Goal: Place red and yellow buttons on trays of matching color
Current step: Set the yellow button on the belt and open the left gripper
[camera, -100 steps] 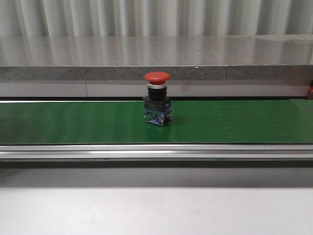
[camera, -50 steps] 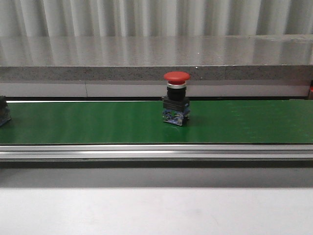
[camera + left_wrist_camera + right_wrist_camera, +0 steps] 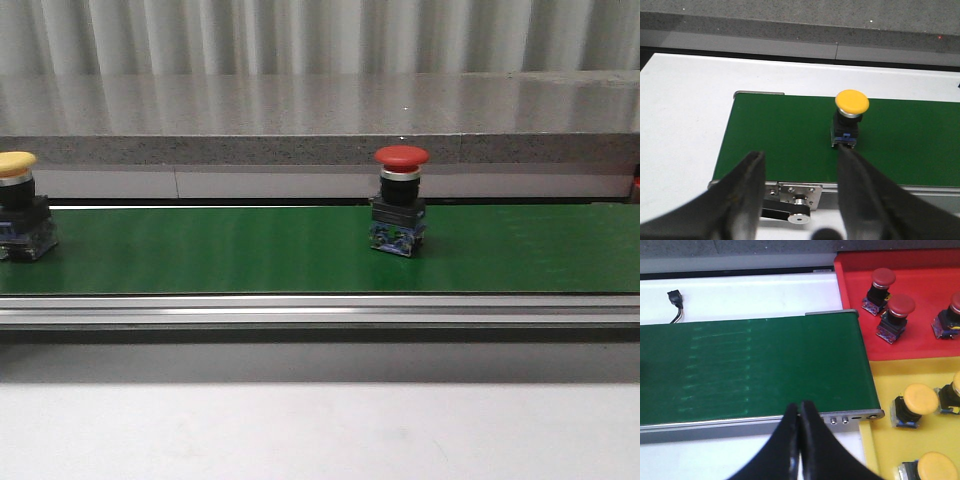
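Note:
A red button (image 3: 401, 200) stands upright on the green belt (image 3: 230, 250), right of the middle. At the belt's left end stands a yellow button (image 3: 17, 205). The left wrist view shows that yellow button (image 3: 850, 117) just beyond one fingertip of my left gripper (image 3: 801, 156), which is open and holds nothing. My right gripper (image 3: 800, 407) is shut and empty, over the belt's near rail beside the trays. The red tray (image 3: 920, 342) holds three red buttons (image 3: 897, 315). The yellow tray (image 3: 920, 372) holds yellow buttons (image 3: 914, 405). Neither gripper shows in the front view.
An aluminium rail (image 3: 320, 310) runs along the belt's near side, with white tabletop (image 3: 320, 430) in front. A grey stone ledge (image 3: 320, 115) stands behind the belt. A small black cable plug (image 3: 675, 299) lies on the white surface beyond the belt.
The red button has ridden the belt to the right. The yellow button has come into view at the left edge and moved right.

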Available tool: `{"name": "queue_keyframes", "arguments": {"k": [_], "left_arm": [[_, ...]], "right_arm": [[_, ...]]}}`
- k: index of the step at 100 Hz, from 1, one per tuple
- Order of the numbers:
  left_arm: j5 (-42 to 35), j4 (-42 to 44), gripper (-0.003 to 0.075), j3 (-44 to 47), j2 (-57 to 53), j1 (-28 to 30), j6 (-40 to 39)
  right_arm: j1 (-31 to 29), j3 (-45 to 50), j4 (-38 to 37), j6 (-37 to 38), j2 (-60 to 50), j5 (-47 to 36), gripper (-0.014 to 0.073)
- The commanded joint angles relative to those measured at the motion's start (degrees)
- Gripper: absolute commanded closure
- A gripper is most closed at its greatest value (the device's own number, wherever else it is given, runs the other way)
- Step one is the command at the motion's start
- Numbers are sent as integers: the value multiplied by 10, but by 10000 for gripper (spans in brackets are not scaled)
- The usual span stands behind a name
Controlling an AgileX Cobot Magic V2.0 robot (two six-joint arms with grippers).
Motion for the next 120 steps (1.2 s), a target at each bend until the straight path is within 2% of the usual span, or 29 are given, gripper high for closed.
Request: {"name": "queue_keyframes", "arguments": {"k": [1,13,42,72,77,82,99,104,106,120], "left_arm": [[-36,23,580,-7,-8,-5,0],[-43,23,742,-6,-10,-5,0],[-47,33,740,-6,-10,-5,0],[-47,33,740,-6,-10,-5,0],[-47,33,740,-6,-10,-5,0],[-47,33,740,-6,-10,-5,0],[-47,33,740,-6,-10,-5,0],[-47,33,740,-6,-10,-5,0],[-47,33,740,-6,-10,-5,0],[-47,33,740,-6,-10,-5,0]], "right_arm": [[1,-14,-2,-4,-1,-36,661],[1,-14,-2,-4,-1,-42,661],[1,-14,-2,-4,-1,-82,661],[1,-14,-2,-4,0,-81,649],[1,-14,-2,-4,0,-74,605],[1,-14,-2,-4,0,-67,520],[1,-14,1,-4,0,-43,46],[1,-14,10,-4,0,-41,-54],[1,-14,16,-4,0,-42,-78],[1,-17,40,-6,11,-45,-36]]}}
